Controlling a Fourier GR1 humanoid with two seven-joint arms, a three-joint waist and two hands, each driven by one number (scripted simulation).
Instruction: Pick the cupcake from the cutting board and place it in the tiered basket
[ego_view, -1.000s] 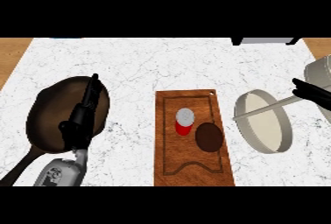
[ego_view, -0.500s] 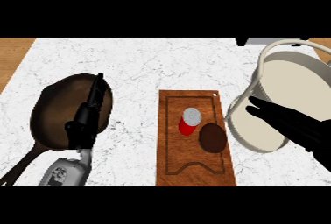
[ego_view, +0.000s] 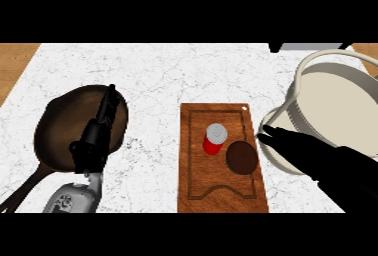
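The cupcake is seen at nine o'clock from the right hand, just beside its fingertips; that hand is nearer, released, nothing grasped.

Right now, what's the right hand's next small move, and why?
Probably ease the right hand left and down onto the cupcake. Its fingers sit just right of the cutting board, beside the cupcake, not yet around it; the red can stands close.

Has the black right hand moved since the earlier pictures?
Yes. The black right hand has come leftward and down from the view's right edge, its fingertips now at the brown wooden cutting board.
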